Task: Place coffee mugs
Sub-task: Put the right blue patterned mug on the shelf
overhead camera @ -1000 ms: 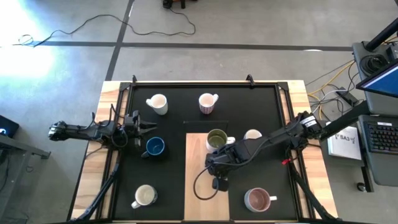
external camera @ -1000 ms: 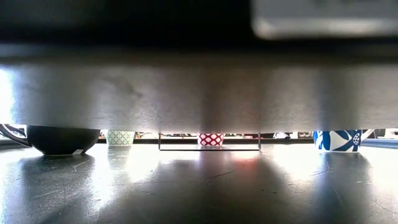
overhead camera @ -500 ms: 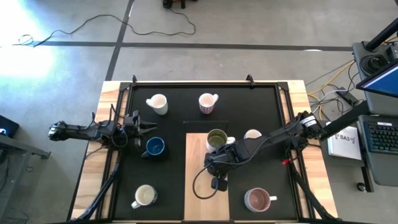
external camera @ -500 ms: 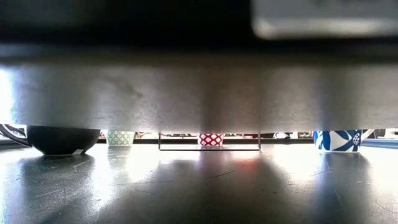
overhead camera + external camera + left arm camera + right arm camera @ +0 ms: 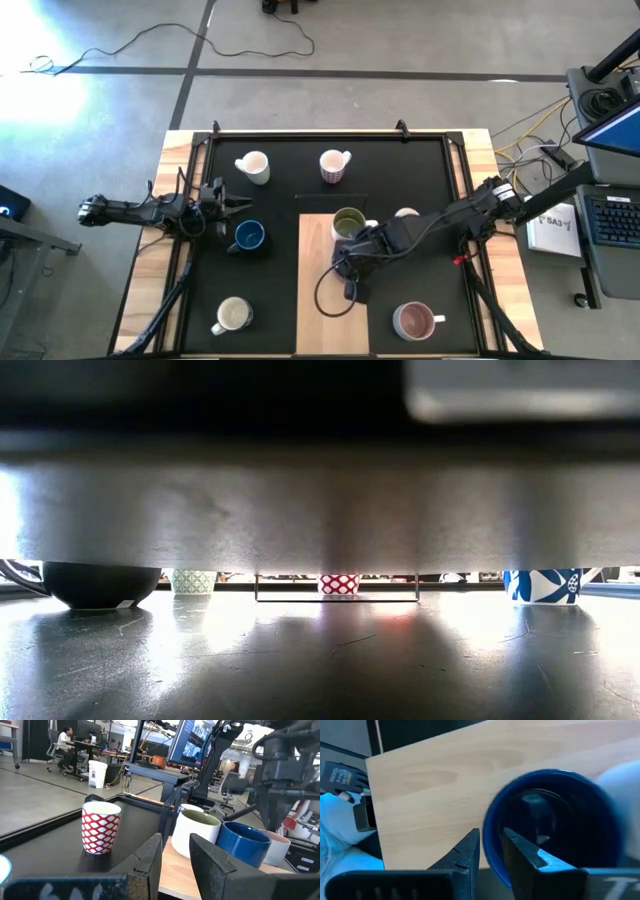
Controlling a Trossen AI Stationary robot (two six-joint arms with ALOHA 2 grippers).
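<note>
Around the middle of the wooden board, at table centre, I logged these items.

Item, dark blue mug: upright, mouth up, axis vertical. It stood on the board just near of the olive mug, close beside it, though I could not tell whether the two touched.

Item, right gripper: directly over the blue mug, pointing down and set astride one stretch of its rim, part outside the wall and part over the dark inside. Whether it was clamping the wall or had let go, I could not tell.

Governing relation: the mug lay straight below this gripper, not to either side. I judged that any exit had to be a plain vertical rise, since a sideways pull would drag the wall and tip the mug toward the olive one.

Item, left gripper: at the left edge of the mat, well apart from the board, spread and empty, with a second blue mug just beside it. The right arm was plainly the nearer one.

Not assessed: the low view showed only distant mugs under a dark overhang.
</note>
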